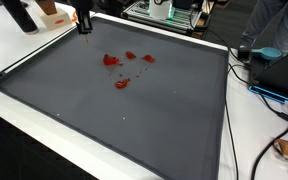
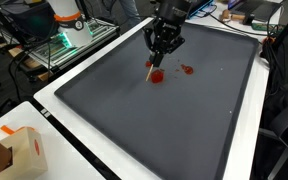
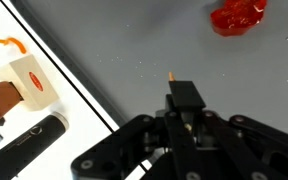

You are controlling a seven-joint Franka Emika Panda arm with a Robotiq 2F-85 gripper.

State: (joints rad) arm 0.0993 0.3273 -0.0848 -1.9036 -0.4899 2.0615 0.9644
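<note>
Red scraps [image 1: 110, 60] lie scattered upper middle on the dark mat [image 1: 134, 130]; the gripper [image 1: 84, 27] hangs over its upper-left corner.

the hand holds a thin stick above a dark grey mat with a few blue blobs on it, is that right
No, the glossy blobs are red, not blue; the wrist view shows it clearly. The rest stands: the hand holds a thin orange-tipped stick above the dark grey flat mat.
</note>
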